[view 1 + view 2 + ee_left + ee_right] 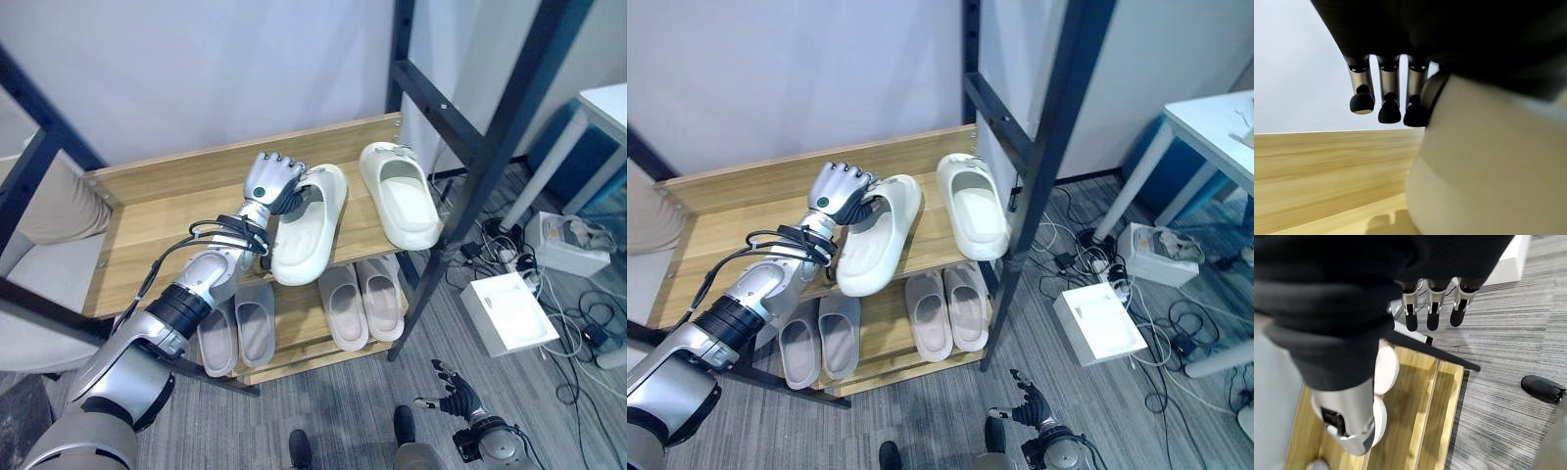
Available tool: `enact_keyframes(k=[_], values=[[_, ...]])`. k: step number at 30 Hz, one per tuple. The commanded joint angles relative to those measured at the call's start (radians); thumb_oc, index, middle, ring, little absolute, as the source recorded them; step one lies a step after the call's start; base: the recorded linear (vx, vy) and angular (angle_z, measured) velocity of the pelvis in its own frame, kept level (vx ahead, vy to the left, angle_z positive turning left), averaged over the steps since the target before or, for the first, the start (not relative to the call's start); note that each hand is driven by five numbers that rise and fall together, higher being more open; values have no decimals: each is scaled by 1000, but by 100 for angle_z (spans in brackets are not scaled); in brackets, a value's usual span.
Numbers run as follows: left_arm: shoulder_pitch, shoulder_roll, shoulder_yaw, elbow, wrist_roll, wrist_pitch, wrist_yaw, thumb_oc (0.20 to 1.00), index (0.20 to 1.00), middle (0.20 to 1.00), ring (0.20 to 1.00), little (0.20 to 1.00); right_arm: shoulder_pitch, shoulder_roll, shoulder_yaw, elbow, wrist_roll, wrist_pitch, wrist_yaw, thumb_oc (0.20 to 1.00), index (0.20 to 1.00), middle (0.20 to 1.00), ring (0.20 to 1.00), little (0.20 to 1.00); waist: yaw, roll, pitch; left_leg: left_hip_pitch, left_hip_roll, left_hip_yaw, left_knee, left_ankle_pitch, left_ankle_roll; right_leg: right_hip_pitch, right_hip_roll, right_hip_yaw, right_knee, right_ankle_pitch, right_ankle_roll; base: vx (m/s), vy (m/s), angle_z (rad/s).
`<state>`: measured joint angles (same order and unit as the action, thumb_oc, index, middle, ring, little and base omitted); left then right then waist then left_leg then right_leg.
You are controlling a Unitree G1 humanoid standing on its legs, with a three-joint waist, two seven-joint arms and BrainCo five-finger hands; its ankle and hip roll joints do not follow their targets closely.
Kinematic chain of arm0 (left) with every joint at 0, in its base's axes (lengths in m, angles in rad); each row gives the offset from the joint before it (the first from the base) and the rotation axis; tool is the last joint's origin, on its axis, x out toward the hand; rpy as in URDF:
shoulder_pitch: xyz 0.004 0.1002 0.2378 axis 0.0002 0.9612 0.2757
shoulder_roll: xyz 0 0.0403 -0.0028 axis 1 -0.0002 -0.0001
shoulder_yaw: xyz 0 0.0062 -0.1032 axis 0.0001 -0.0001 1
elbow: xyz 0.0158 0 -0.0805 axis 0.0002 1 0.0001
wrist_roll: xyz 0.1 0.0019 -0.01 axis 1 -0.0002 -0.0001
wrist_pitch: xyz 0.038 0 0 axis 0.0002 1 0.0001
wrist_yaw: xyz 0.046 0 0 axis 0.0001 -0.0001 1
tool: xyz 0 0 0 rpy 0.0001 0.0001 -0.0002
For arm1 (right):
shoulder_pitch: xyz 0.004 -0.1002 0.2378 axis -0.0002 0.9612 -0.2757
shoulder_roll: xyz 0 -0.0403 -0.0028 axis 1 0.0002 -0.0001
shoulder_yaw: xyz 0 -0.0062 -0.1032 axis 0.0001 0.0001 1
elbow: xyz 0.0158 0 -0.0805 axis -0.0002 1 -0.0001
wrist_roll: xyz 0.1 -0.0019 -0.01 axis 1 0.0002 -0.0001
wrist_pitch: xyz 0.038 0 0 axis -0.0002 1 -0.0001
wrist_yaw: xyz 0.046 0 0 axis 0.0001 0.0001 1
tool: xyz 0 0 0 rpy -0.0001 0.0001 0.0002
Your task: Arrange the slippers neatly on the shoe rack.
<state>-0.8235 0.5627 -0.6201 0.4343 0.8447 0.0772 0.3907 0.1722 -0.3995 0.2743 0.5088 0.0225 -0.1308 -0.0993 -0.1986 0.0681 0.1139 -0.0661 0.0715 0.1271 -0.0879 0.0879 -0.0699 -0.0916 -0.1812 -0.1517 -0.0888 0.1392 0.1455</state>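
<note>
— On the top shelf of the wooden shoe rack [147,211], what's there?
— Two cream slippers. The right slipper [400,194] lies flat near the shelf's right end, by the black post [490,147]. The left slipper [309,227] sits just beside it, angled, its near end hanging over the shelf's front edge.
— And the left hand [272,181]?
— At the far end of the left slipper, fingers curled around its strap; grasping it. The wrist view shows dark fingertips [1389,111] against the cream upper.
— Lower shelf?
— Two beige pairs: one pair [238,333] left, one pair [361,299] right, all lying flat.
— Right hand [457,397]?
— Low, near the grey carpet [333,411], fingers loosely spread, holding nothing. A white box [507,311] and cables lie on the floor, right of the rack.
</note>
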Motion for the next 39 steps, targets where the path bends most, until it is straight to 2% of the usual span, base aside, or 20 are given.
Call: enact_keyframes(k=[1, 10, 11, 12, 19, 27, 34, 38, 39], values=[[-200, -6, 4, 182, -14, 23, 21, 200, 200, 200, 200, 200, -27, -36, -40, -63, 44, -46, -25, 1000, 1000, 1000, 1000, 1000, -24, -15, 28, 76, -10, -4, 1, -90, -1, 80, 0, -19, 7, -100, 39, 7, -17, -10], [-232, -32, 4, 319, -67, 50, 24, 200, 200, 200, 200, 200, -1, -53, -76, -96, 56, -54, -31, 1000, 1000, 1000, 1000, 1000, -56, -6, 29, 90, 7, 31, 1, -90, -9, 68, 14, 14, 8, -101, 36, 17, -37, -14], [-234, -31, 10, 328, -71, 57, 24, 925, 925, 925, 925, 925, 4, -52, -76, -97, 56, -54, -30, 1000, 1000, 1000, 1000, 1000, -56, -5, 28, 93, 10, 32, 1, -90, -10, 69, 17, 14, 8, -102, 35, 17, -50, -5], [-233, -31, 13, 328, -72, 58, 21, 1000, 1000, 1000, 1000, 1000, 4, -51, -78, -95, 57, -54, -31, 1000, 1000, 1000, 1000, 1000, -55, -5, 27, 93, 11, 31, 1, -90, -11, 71, 18, 12, 7, -104, 34, 13, -49, -4], [-219, -19, 26, 251, -45, 50, -13, 1000, 1000, 1000, 1000, 1000, 12, -35, -73, -93, 51, -50, -23, 1000, 1000, 1000, 1000, 1000, -33, -9, 22, 92, 9, 2, 1, -87, -11, 95, 17, -21, 5, -112, 30, -3, -14, 2], [-135, 58, 94, -10, 9, 12, -83, 1000, 1000, 1000, 1000, 1000, 11, -6, -74, -85, 53, -28, 0, 1000, 1000, 1000, 1000, 1000, 16, -23, 7, 95, 3, -37, 1, -90, -6, 128, 16, -63, 2, -121, 25, -3, -7, 11], [-68, 89, 164, -148, 2, -12, -116, 1000, 1000, 1000, 1000, 1000, 7, 7, -69, -78, 51, -13, 16, 1000, 1000, 1000, 1000, 1000, 43, -32, 2, 93, -3, -55, 1, -91, -3, 138, 15, -79, 2, -124, 22, -14, 6, 11], [0, 71, 227, -208, -91, -35, -129, 1000, 1000, 1000, 1000, 1000, 3, 17, -70, -75, 49, -5, 22, 1000, 1000, 1000, 1000, 1000, 57, -36, 1, 91, -5, -65, 1, -89, -1, 144, 14, -87, 2, -125, 20, -21, 9, 13], [62, 34, 286, -229, -223, -63, -126, 1000, 1000, 1000, 1000, 1000, 4, 30, -73, -66, 48, 4, 25, 1000, 1000, 1000, 1000, 1000, 69, -40, 3, 90, -8, -71, 1, -86, 0, 146, 13, -92, 2, -124, 19, -15, 6, 6]])
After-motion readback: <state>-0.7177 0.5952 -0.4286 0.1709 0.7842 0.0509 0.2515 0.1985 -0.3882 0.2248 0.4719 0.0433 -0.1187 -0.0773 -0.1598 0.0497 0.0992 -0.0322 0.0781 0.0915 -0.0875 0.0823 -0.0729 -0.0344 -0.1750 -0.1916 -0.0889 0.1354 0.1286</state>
